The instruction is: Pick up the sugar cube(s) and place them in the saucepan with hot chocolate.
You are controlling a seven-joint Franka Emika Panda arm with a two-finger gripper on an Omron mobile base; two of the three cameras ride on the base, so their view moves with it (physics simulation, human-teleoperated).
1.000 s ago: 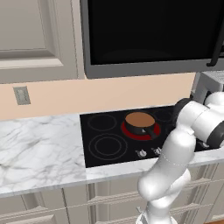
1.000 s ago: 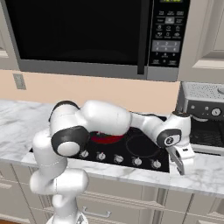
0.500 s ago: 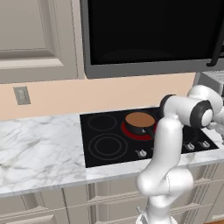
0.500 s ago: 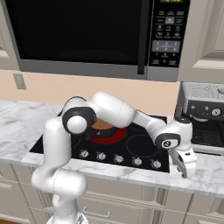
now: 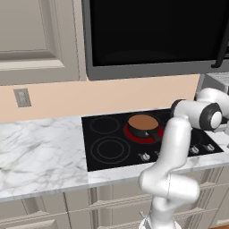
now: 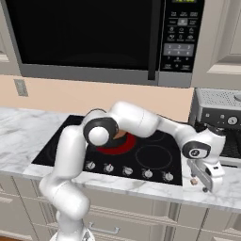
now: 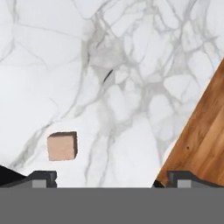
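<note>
One cube (image 7: 62,146) is lying on the marble counter (image 7: 131,87), just above the left fingertip (image 7: 41,177) in the hand view and off to the left of the gap between the fingers, touching neither. In the right base view the cube (image 6: 193,180) is sitting just beside the gripper (image 6: 208,181), right of the cooktop (image 6: 150,157). Gripper is hanging over the counter with fingers spread wide, holding nothing. One saucepan (image 5: 143,125) is sitting on the cooktop's red burner (image 5: 134,133), well apart from the cube.
</note>
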